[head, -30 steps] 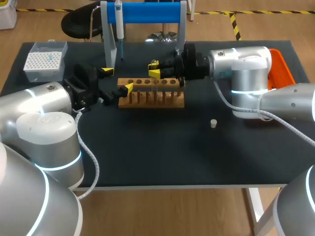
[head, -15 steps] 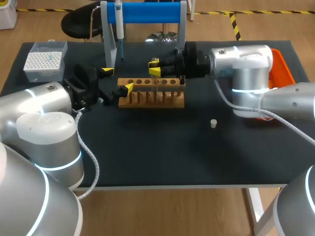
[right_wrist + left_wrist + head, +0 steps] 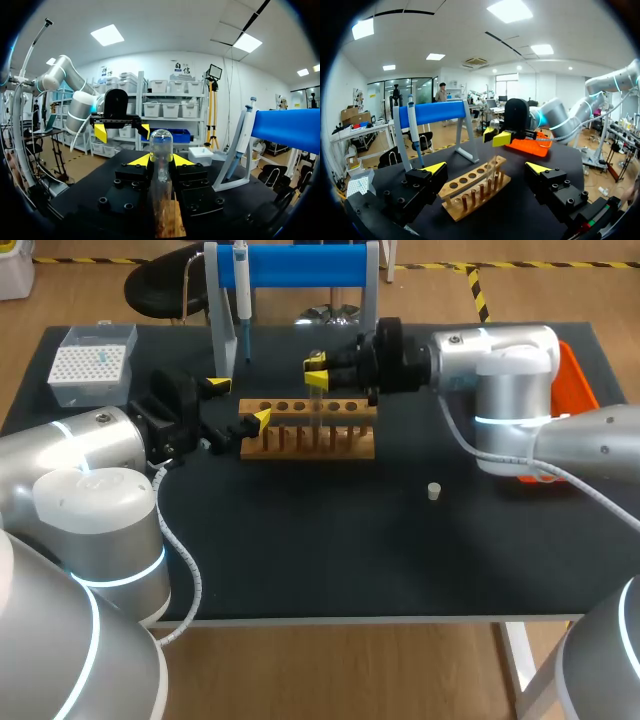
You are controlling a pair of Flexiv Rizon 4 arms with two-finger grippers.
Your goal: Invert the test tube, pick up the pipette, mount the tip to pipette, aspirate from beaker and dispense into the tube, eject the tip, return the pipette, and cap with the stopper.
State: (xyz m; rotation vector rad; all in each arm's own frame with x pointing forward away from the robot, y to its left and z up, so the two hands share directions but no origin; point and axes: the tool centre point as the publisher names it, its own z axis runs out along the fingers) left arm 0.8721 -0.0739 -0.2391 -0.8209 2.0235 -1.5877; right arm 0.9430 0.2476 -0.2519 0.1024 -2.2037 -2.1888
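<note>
Both right gripper (image 3: 316, 377) fingers pinch the test tube (image 3: 161, 145) — left gripper (image 3: 239, 403) gapes at rack (image 3: 345, 447) end.

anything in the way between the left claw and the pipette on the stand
Nothing visible does. The left claw is open by the rack's left end, and the pipette hangs on the stand behind it, with only bare table between. The right claw holds the test tube further along the rack.

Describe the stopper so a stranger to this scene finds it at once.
Start at the black table, then find the wooden rack near its middle. The stopper sits alone on bare tabletop, forward of the rack toward the right arm's side: a small pale plug touching nothing.
</note>
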